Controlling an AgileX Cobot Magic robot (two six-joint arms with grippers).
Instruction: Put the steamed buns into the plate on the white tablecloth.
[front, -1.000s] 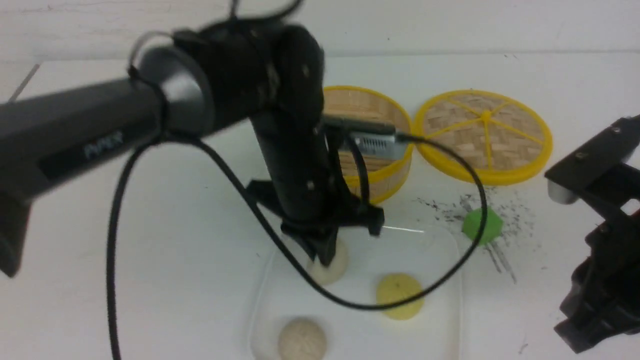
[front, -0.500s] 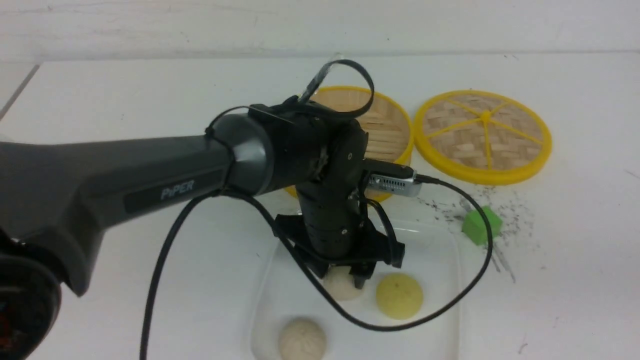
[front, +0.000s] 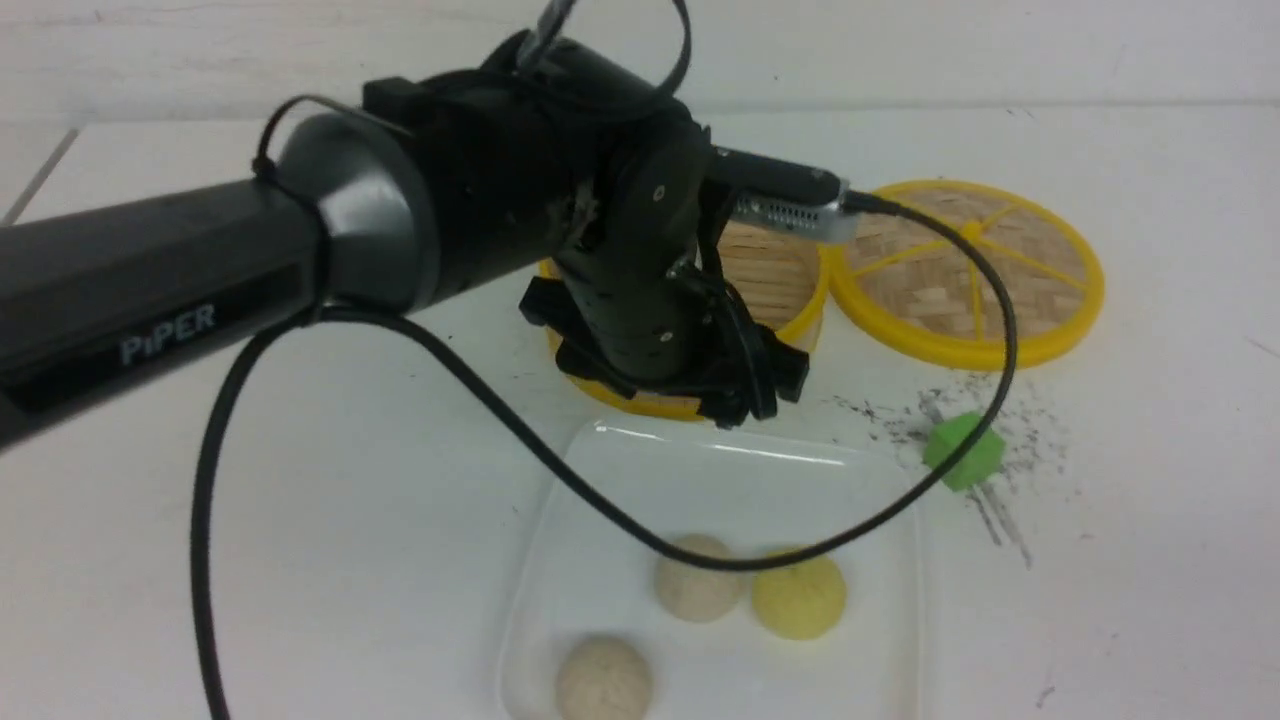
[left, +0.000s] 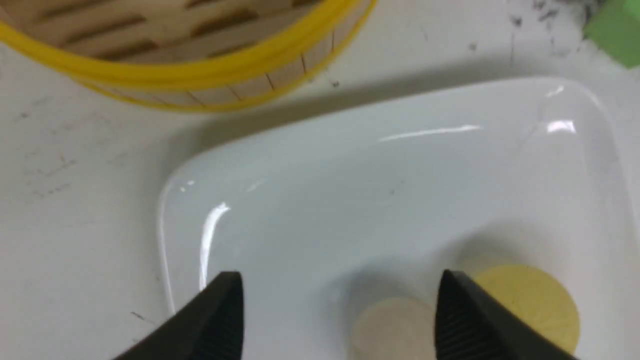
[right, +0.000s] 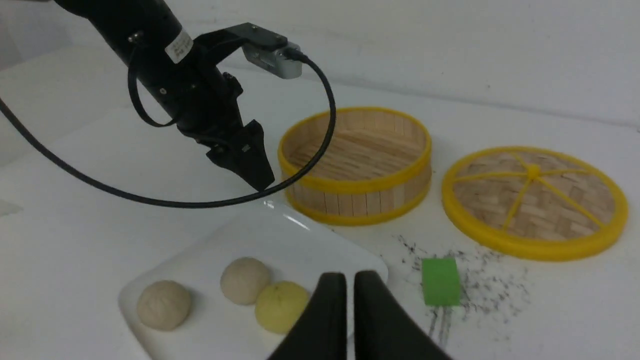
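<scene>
Though slack, cable (front: 735, 565) before 2 buns (front: 800, 603)

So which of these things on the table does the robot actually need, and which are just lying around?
Needed: yellow bun, off-white bun, beige bun, plate, white tablecloth.
Lying about: bamboo basket, woven lid, green cube.

Jaws spread above plate (left: 375, 200), beige bun (left: 390, 325), yellow bun (left: 540, 300), basket (left: 210, 87) nearby
</scene>
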